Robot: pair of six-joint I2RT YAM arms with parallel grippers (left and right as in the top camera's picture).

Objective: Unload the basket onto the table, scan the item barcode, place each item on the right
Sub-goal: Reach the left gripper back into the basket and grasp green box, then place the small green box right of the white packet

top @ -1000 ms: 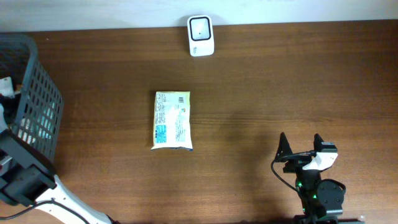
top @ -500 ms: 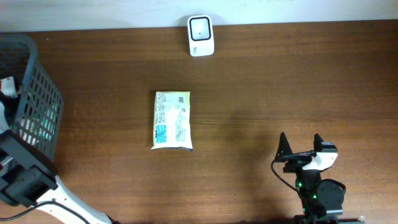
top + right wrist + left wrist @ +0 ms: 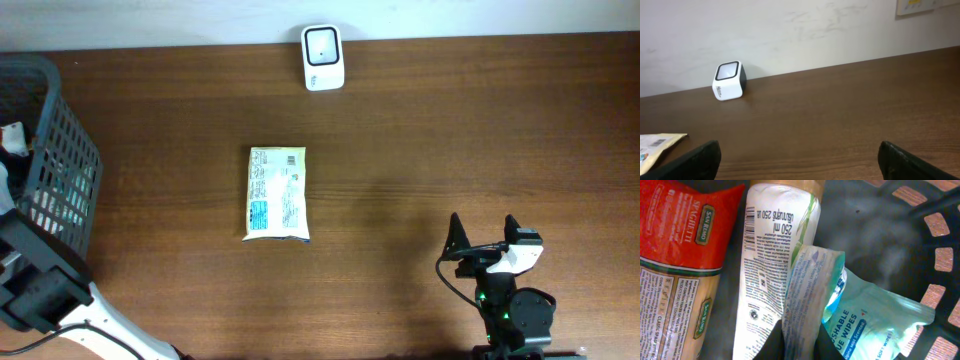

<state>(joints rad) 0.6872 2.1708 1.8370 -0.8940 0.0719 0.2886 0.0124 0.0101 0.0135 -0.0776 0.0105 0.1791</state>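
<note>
Jaws on our left gripper pinch the wipes pack in the basket while our right gripper gapes idle; next we must lift it toward the scanner.

"SAN REMO" on red packet, "250 ml" on tube, "WIPES" on pouch

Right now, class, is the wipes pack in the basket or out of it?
In: the left wrist view shows the wipes pack beside a white bottle, with the basket mesh behind it.
</note>
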